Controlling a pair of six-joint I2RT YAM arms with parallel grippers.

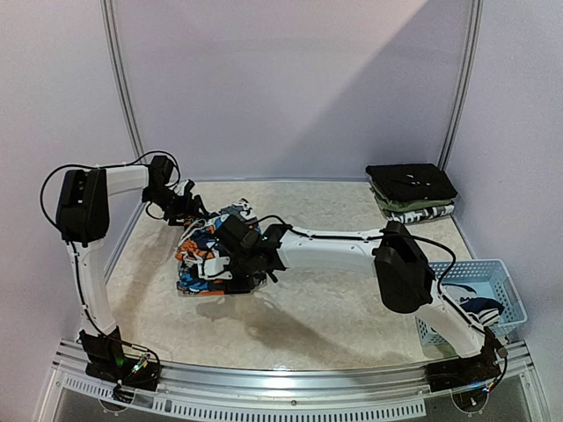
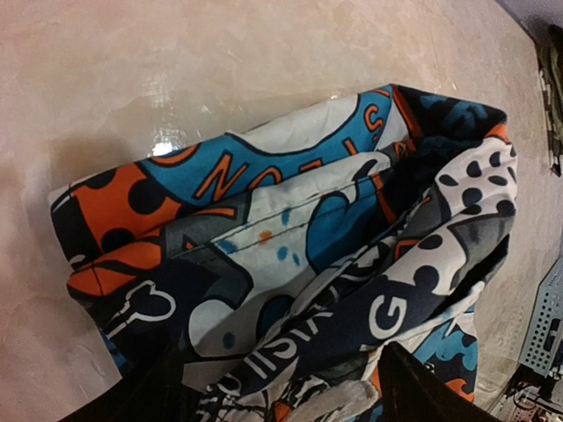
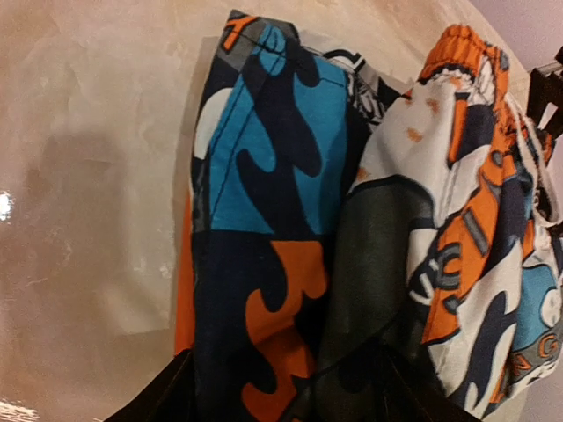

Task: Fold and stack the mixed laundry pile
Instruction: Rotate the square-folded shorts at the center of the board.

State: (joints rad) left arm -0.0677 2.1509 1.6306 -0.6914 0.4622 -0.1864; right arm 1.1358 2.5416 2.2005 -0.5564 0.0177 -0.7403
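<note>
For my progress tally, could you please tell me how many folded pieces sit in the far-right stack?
3: a black piece on top, an olive-green piece under it, and a black-and-white printed piece at the bottom; others may be hidden between.

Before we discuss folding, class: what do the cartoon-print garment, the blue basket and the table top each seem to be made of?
Cartoon-print garment: woven-looking cloth, probably cotton, matte; it creases softly and shows stitched seams.
Blue basket: moulded plastic, slightly glossy; rigid open lattice walls.
Table top: smooth, marble-patterned hard sheet, perhaps laminate; it reflects the lights.
</note>
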